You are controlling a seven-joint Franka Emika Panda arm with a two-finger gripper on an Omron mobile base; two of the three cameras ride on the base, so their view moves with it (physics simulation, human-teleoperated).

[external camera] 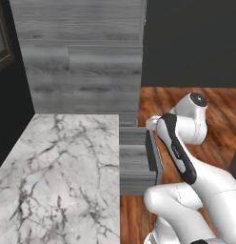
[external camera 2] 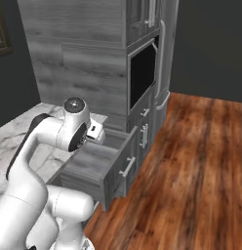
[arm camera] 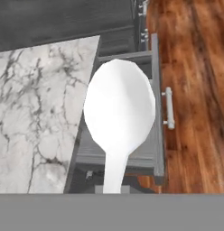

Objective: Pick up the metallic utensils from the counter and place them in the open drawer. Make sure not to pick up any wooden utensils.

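Note:
A pale silvery spoon, one of the metallic utensils, hangs bowl-first in front of the hand camera. My gripper is shut on its handle. The spoon is above the open drawer, a dark grey drawer with a silver bar handle, pulled out beside the counter. From the base views, my hand hovers over the drawer at the end of the white marble counter. The drawer looks empty inside. The wooden utensils are out of view.
Tall grey wood cabinets rise behind the counter, with a built-in oven to the right. Brown wood floor spreads in front of the drawer. My own arm crosses the drawer's front in the left base view.

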